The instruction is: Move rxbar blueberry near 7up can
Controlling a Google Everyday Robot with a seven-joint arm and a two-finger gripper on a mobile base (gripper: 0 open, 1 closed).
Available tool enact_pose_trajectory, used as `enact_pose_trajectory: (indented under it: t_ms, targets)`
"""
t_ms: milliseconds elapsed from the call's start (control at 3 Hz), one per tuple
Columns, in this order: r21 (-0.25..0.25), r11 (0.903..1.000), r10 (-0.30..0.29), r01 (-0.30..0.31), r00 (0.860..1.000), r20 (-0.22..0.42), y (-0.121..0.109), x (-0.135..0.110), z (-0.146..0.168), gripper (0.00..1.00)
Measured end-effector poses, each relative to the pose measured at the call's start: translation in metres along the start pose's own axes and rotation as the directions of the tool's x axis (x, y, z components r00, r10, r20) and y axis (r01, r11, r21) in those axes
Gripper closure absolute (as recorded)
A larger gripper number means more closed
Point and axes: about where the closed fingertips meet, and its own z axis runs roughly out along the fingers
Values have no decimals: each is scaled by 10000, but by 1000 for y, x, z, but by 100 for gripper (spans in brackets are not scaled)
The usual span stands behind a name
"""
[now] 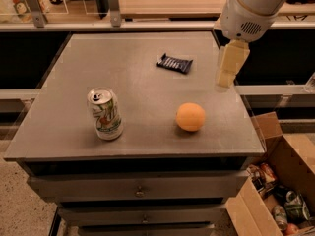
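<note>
Your gripper (225, 80) hangs over the table's (123, 53) right edge, empty, though whether it is open or closed is impossible to tell. The bar (174, 63) lies well apart from the can (105, 113), its lettering unreadable.

A round orange (190, 116) sits on the grey table (133, 48), toward its front right. Drawers (140, 188) run beneath the tabletop. An open cardboard box (283, 154) (cans and other clutter inside) stands on the floor at the right. The gripper (224, 80) hangs above the table's right edge.
</note>
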Motion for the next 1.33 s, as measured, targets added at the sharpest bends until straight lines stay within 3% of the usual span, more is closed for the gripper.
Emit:
enact_pose_trajectory:
  t_ms: [667, 1333]
  targets:
    - [-254, 9991, 344, -339, 9992, 181, -56, -25, 54, 0]
    - [-416, 9896, 1392, -1378, 9898, 317, -91, -41, 100, 0]
